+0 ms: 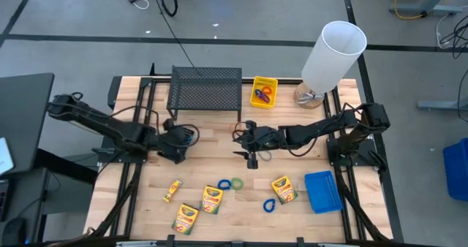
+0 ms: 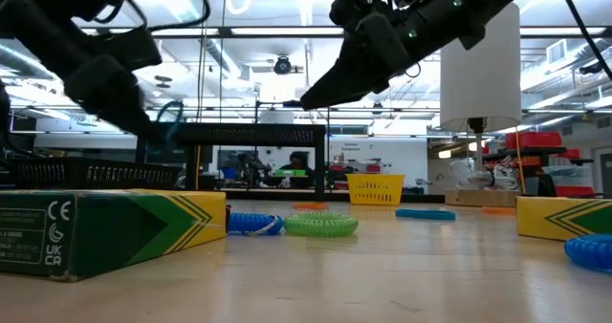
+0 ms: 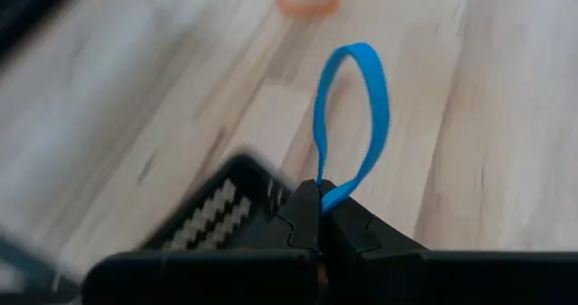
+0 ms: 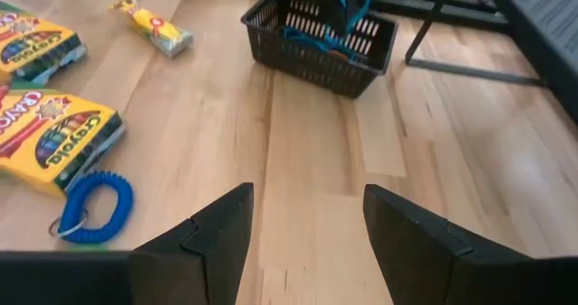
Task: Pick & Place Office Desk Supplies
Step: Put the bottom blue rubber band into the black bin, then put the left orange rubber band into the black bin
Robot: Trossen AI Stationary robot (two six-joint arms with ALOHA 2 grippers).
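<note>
Left gripper [image 3: 318, 217] is pinched tight on a thin blue loop [image 3: 354, 115], which stands up out of the fingertips over the black bin [image 4: 321, 40] on the left-centre of the table. Right gripper [image 1: 251, 158] hangs over the middle of the table with its fingers [image 4: 200, 242] part open and nothing between them.

The table [image 1: 219, 141] is pale wood planking on a dark frame, standing on a grey concrete floor. Level across the tabletop, the room behind is a bright workshop with ceiling lights, shelving and a person [image 2: 297, 162] seated far back.

From above I count a small yellow item at the left and three yellow-and-green crayon boxes: two [image 1: 212, 199] [image 1: 186, 217] side by side near the front edge, and one [image 1: 284, 189] right of centre. Three bins: the black one, a yellow bin [image 1: 264, 91] at the far edge with orange and blue loops inside, and a blue bin [image 1: 322, 191] at the front right. Loose on the wood, a green coil [image 1: 237, 183] and a blue coil [image 1: 224, 183] lie touching, and another blue coil [image 1: 270, 204] lies just beside the right-hand crayon box. A black wire-mesh rack [image 1: 205, 88] and a tall white cylinder [image 1: 333, 55] stand along the far edge.
</note>
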